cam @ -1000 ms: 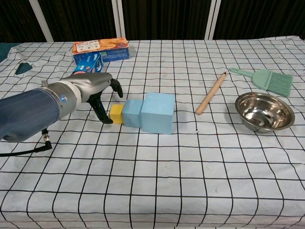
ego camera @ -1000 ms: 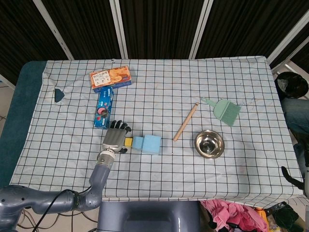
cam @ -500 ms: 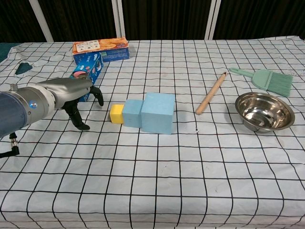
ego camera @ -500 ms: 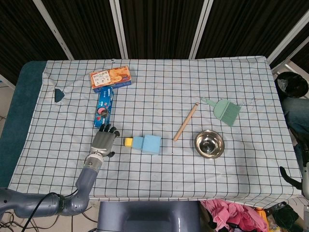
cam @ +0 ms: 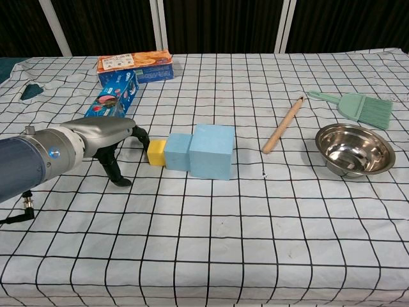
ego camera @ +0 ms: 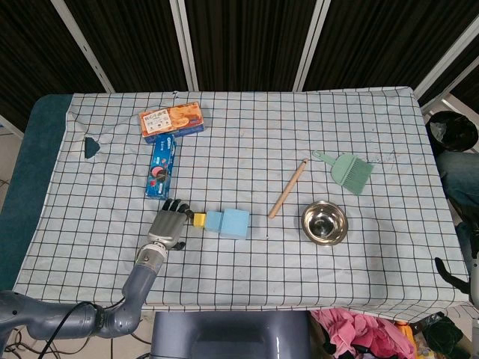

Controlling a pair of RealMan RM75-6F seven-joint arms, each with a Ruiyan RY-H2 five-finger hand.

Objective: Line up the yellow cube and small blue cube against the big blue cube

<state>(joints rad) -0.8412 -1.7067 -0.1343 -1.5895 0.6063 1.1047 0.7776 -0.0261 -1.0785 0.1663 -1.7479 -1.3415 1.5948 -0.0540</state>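
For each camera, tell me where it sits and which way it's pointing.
Head view: high above the near edge, looking steeply down on the checked tablecloth; the left arm and left hand show.
Chest view: low at the near edge, looking across toward the dark curtains; the left hand enters from the left.
Both share the yellow cube, blue cubes, and steel bowl.

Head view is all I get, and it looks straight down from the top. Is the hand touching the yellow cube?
Observer: In the chest view, one dark fingertip of the left hand reaches the yellow cube at its left side. I see no gap.
Operator: Are the cubes all the same height?
Observer: No. They step up: the yellow cube is lowest, the small blue cube is taller and the big blue cube is tallest.
Operator: Is the hand lying flat?
Observer: No. It is raised, and another finger points down onto the checked cloth.
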